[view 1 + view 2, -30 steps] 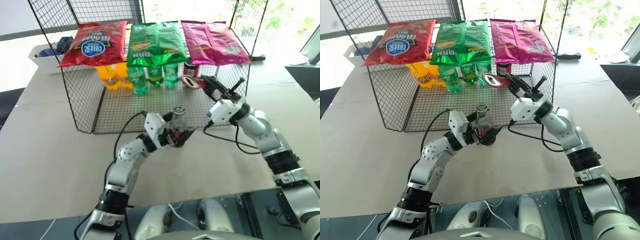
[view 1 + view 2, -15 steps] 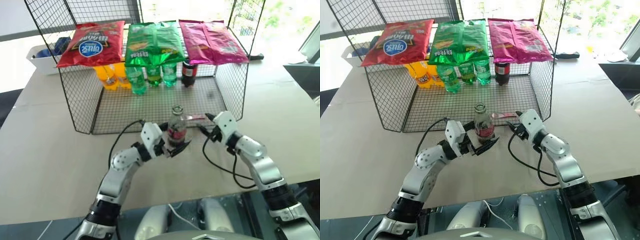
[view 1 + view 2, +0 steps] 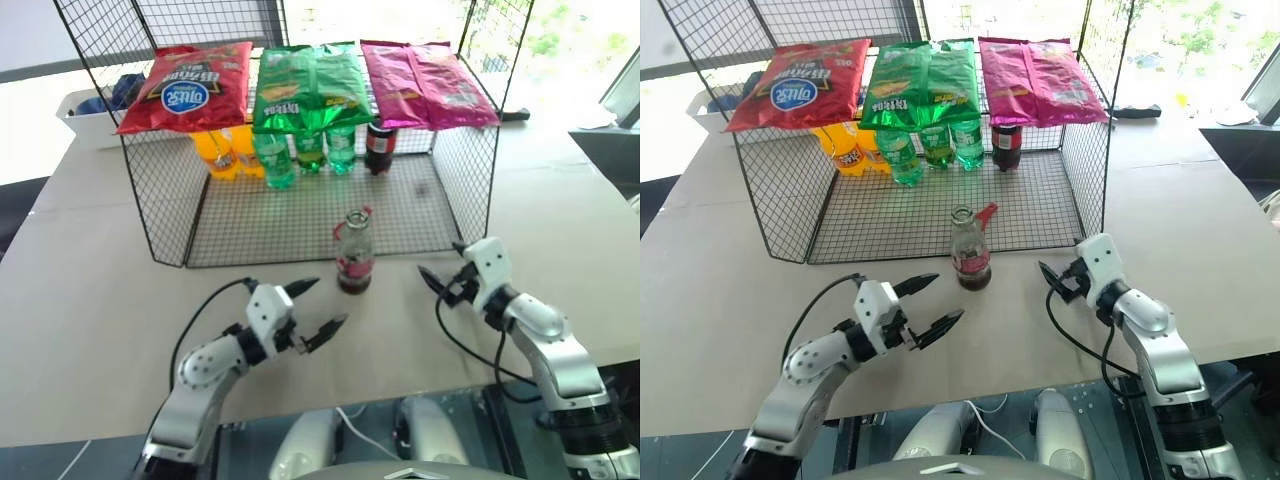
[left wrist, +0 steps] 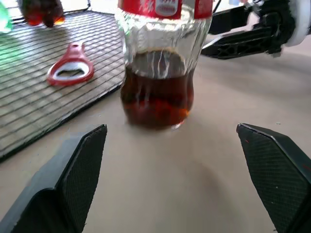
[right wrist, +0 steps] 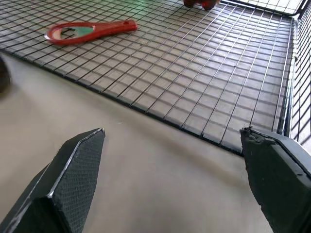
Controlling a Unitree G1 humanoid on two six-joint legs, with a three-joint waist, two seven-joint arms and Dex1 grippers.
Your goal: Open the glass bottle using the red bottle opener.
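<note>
Left fingers (image 3: pixel 312 306): spread wide, holding nothing, low over the worktop (image 3: pixel 90 300) just short of the bottle.
Right fingers (image 3: pixel 436 281): also wide apart and empty, off to the bottle's other side.
Small clear glass bottle with dark cola and red-pink label (image 3: pixel 354 257): upright on the worktop at the wire rack's front edge, between the two grippers, touched by neither.
Flat red bottle opener with oval ring head (image 5: pixel 87 31): lying on the black wire rack floor (image 3: pixel 260 215), just behind the bottle.
Progress: mouth looks uncapped, though I can't be sure; if so, nothing remains.
Surroundings: green plastic bottles (image 3: pixel 305 152), orange bottles (image 3: pixel 222 152), darker cola bottle (image 3: pixel 378 146), crisp bags (image 3: pixel 310 85) on top; none obstructs.
</note>
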